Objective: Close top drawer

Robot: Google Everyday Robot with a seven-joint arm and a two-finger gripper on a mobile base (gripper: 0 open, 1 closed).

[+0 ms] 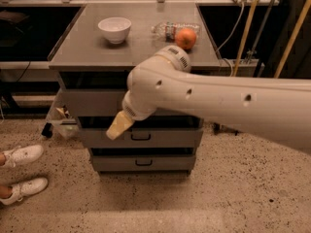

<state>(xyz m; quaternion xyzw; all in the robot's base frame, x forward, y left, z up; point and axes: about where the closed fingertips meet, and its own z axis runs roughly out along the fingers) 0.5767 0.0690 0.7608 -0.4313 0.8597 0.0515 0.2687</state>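
Observation:
The top drawer (92,102) is the tall grey front panel under the cabinet top, with a dark gap above it, so it stands a little way out. Its handle is hidden behind my arm. My gripper (119,126) has cream-coloured fingers spread apart, empty, pointing down and left. It sits in front of the lower edge of the top drawer's front, just above the middle drawer (160,138). Whether it touches the panel cannot be told. The bottom drawer (143,162) lies below.
On the cabinet top (141,52) stand a white bowl (114,29), a lying water bottle (167,30) and an orange fruit (186,38). A person's white shoes (24,155) are on the floor at the left. Poles (245,33) and a cable stand at the right.

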